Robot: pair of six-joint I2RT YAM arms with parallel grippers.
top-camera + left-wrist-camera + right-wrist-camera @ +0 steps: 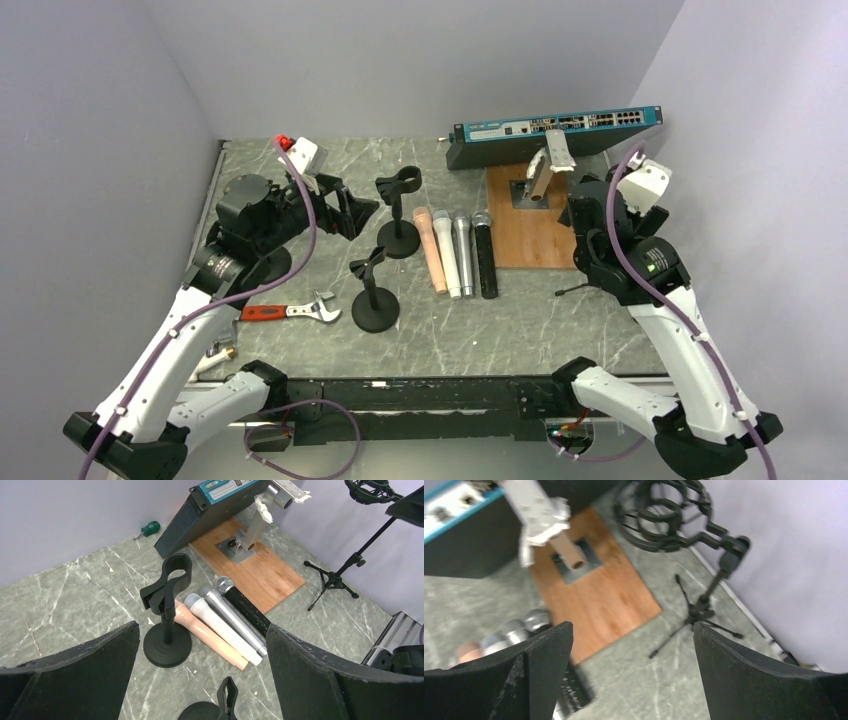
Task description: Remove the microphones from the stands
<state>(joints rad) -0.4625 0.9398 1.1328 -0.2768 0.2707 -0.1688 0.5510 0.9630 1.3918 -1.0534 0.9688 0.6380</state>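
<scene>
Four microphones lie side by side on the table: peach (431, 250), white (447, 253), grey (464, 255) and black (485, 255). Two black desk stands stand left of them, the far stand (400, 215) and the near stand (375, 295); both clips are empty. My left gripper (362, 210) is open and empty, just left of the far stand. The left wrist view shows the far stand (167, 642) and the microphones (232, 617) between my fingers. My right gripper (578, 215) is open and empty over the board. A tripod stand (701, 612) with an empty shock mount (664, 510) shows in the right wrist view.
A network switch (555, 125) leans at the back. A wooden board (530, 240) carries a metal pipe fitting (545, 170). An adjustable wrench (290, 312) lies front left. A green-handled screwdriver (149, 528) lies by the back wall. Walls close in on both sides.
</scene>
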